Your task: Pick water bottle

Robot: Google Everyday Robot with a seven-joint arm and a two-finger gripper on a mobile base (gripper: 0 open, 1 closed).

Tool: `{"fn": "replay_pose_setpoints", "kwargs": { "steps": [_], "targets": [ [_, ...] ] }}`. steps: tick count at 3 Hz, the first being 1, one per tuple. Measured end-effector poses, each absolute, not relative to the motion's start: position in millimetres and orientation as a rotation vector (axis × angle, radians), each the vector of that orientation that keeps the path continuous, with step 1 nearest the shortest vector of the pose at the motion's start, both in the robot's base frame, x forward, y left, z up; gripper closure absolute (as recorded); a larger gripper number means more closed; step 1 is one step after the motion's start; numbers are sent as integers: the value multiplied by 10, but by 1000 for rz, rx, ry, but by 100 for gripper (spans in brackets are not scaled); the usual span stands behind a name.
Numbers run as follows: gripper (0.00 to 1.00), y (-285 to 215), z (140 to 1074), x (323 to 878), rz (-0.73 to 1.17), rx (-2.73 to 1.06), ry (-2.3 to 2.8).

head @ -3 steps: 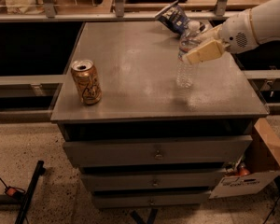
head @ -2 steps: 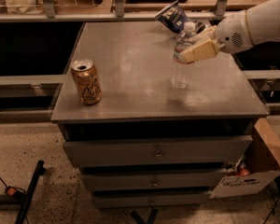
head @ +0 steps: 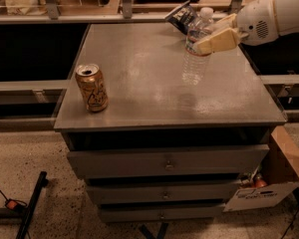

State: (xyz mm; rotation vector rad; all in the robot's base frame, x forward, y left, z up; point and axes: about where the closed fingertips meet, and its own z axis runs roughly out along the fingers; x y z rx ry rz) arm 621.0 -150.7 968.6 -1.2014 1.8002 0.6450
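The water bottle (head: 195, 54) is a clear ribbed plastic bottle with a white cap, over the right part of the grey cabinet top (head: 139, 68). It leans with its cap to the right, and its base hangs a little above the surface. My gripper (head: 211, 33) comes in from the right on a white arm (head: 269, 16). It is shut on the bottle's upper part, with a tan finger (head: 217, 41) across the front of the bottle.
A gold drink can (head: 92, 87) stands near the top's front left edge. A dark snack bag (head: 182, 16) lies at the back edge behind the bottle. Drawers (head: 164, 161) are below, and a cardboard box (head: 281, 173) stands on the floor at the right.
The bottle has risen off the table top in my gripper and now tilts more. The can has not moved.
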Motion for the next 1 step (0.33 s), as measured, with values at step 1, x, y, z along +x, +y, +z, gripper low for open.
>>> {"fn": "replay_pose_setpoints", "kwargs": {
  "steps": [1],
  "targets": [
    [100, -1507, 9717, 6208, 644, -1204, 1795]
  ]
}}
